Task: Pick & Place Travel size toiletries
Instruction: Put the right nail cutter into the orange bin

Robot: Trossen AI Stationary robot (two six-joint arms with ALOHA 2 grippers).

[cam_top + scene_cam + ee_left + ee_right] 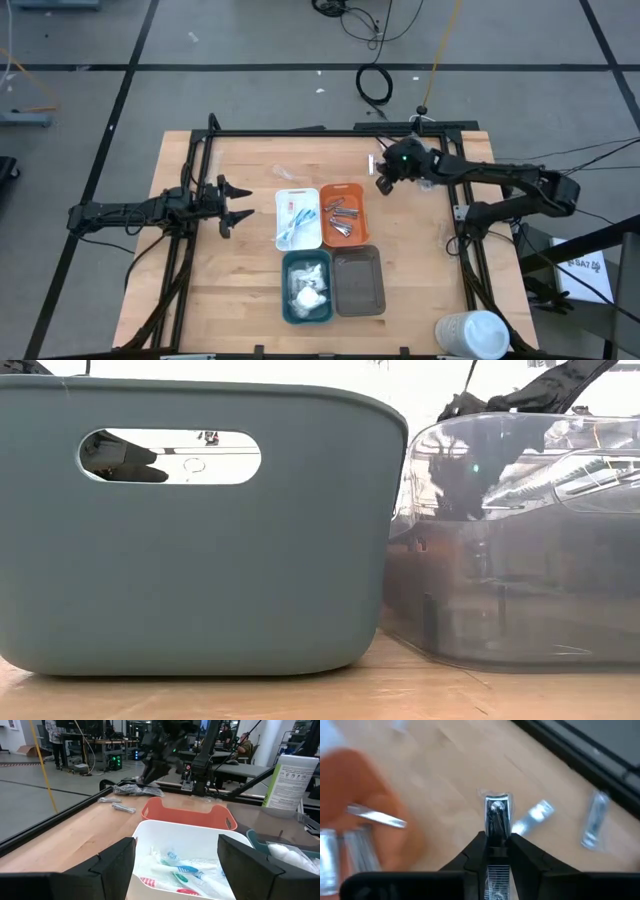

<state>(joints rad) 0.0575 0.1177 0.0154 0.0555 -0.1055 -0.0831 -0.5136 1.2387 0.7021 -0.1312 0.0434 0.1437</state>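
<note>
My right gripper point(384, 181) hovers over the table just off the far right corner of the orange tray point(344, 188), shut on a silver metallic piece point(496, 817). Two more silver pieces point(536, 814) point(594, 822) lie flat on the wood below it. Several silver pieces point(342, 217) lie in the orange tray. The white tray point(281, 214) holds pink and blue wrapped sticks point(182, 872). White sachets point(308, 288) fill the teal tray point(287, 300). My left gripper point(236, 203) waits open, left of the white tray. My right gripper pinches the silver piece between its two fingers around its middle. The piece lies along the fingers and sticks out past their tips. The fingers point(476, 847) slant downward toward the table, and the piece is lifted clear of the wood.
The grey tray point(359, 283) sits right of the teal one. A big white cup point(474, 333) lies at the near right corner. Clear-wrapped items point(288, 175) and silver pieces point(119, 805) lie on the wood beyond the trays. Black frame rails point(330, 131) border the table.
</note>
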